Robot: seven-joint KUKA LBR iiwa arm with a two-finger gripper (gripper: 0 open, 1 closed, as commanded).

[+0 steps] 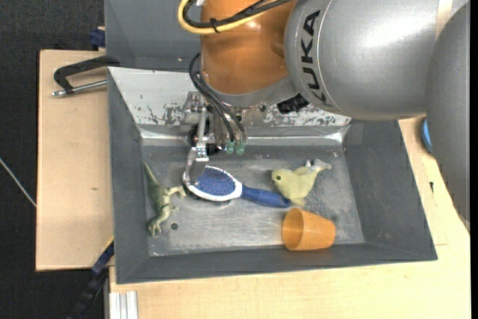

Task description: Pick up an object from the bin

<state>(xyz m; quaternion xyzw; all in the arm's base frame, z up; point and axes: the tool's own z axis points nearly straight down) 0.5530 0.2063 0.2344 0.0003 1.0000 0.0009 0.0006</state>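
Observation:
My gripper (196,160) hangs under the orange wrist cover, low in the bin's left half. One fingertip comes down right at the left rim of a blue hairbrush (217,185) with a white edge and a blue handle running right. Just left of the brush lies a green toy dinosaur (159,204). Nothing shows between the fingers.
A pale yellow toy bird (296,182) lies right of the brush handle. An orange cup (307,230) lies on its side near the front wall. The arm and its orange cover hide the back of the bin.

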